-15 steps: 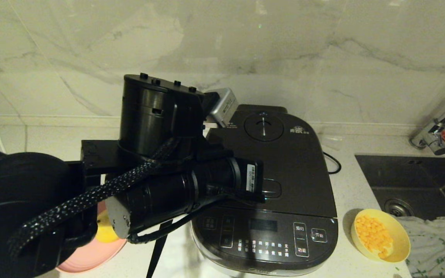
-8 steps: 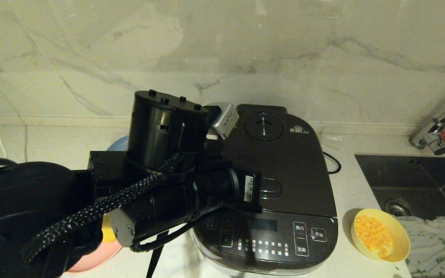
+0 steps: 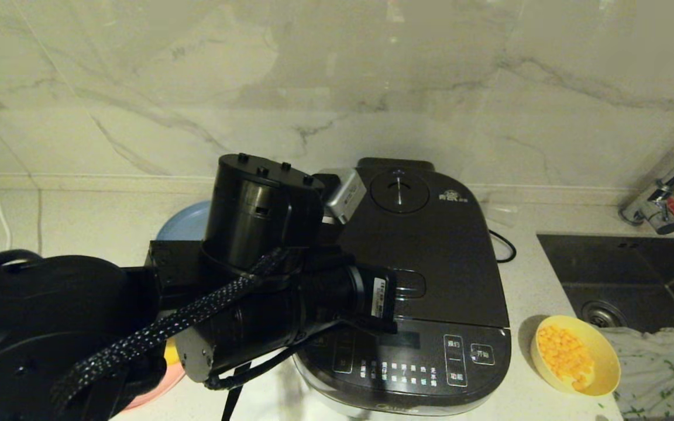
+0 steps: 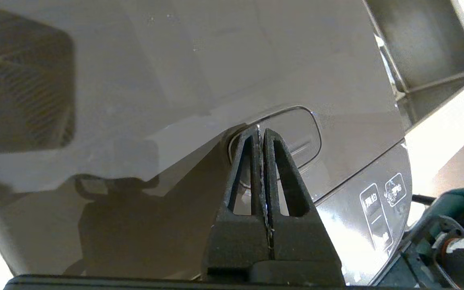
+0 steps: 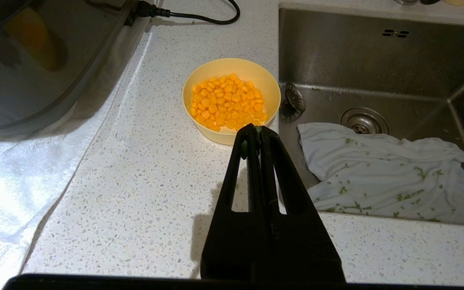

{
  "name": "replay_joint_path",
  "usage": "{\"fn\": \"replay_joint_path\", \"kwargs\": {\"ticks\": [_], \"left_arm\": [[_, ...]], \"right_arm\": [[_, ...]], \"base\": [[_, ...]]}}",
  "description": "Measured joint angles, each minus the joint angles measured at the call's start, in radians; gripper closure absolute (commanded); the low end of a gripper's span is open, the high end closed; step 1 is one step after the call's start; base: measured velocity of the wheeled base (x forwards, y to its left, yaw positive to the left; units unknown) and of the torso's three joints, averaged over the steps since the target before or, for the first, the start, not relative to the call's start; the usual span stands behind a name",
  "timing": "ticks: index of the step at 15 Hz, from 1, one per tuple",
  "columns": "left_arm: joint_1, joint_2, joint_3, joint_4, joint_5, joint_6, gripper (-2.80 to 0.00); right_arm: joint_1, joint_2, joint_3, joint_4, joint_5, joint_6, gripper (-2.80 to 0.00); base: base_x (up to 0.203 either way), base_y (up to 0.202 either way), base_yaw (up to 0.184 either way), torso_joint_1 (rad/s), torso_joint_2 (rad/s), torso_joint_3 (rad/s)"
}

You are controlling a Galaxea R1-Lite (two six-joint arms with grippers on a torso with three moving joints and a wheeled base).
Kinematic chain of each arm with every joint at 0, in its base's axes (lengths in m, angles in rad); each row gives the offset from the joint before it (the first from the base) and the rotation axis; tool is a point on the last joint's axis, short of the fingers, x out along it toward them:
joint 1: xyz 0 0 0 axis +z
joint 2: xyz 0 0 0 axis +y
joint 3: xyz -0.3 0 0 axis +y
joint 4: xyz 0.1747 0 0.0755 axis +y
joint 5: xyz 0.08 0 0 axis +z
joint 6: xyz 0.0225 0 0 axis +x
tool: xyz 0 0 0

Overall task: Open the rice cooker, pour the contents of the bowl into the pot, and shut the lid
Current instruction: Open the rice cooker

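The rice cooker [image 3: 413, 292] serves as the landmark: it stands on the speckled white counter [image 5: 147, 193] with its lid [image 3: 430, 251] down flat, so the pot inside is hidden. The left gripper [image 4: 261, 133] is over the front part of the lid with its two fingers pressed together, nothing between them, and the joined tips sit at the near edge of the oval release button [image 4: 292, 137]; whether they actually touch it cannot be told from the wrist view. In the head view the bulk of the left arm [image 3: 267, 275] covers the cooker's left half and part of the front touch panel [image 3: 425, 356], whose white labels show to the right of the arm.

The bowl [image 3: 575, 355] stands on the counter just to the right of the cooker's front corner, apart from it, upright and holding the contents [image 5: 226, 102] (a loose heap of yellow-orange kernels gathered toward one side). Beyond the bowl, further right of the cooker, lies the sink [image 5: 377, 52], with a white cloth [image 5: 385, 173] spread in its basin.

The right gripper [image 5: 255, 131] hovers above the counter to the right of the cooker, some way short of the bowl, fingers pressed together and holding nothing. Left of the cooker, a blue plate [image 3: 188, 225] and a pink plate [image 3: 155, 392] peek out from behind the left arm. A black cord [image 3: 504, 248] runs from the cooker's right side.
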Motion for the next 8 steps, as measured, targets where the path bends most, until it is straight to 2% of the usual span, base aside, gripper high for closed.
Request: {"fn": "replay_joint_path", "kwargs": {"ticks": [8], "left_arm": [[0.0, -0.005, 0.04, -0.008, 0.001, 0.002, 0.0]], "right_arm": [[0.0, 0.0, 0.0, 0.0, 0.0, 0.0, 0.0]], "base": [[0.0, 0.0, 0.0, 0.0, 0.0, 0.0]]}}
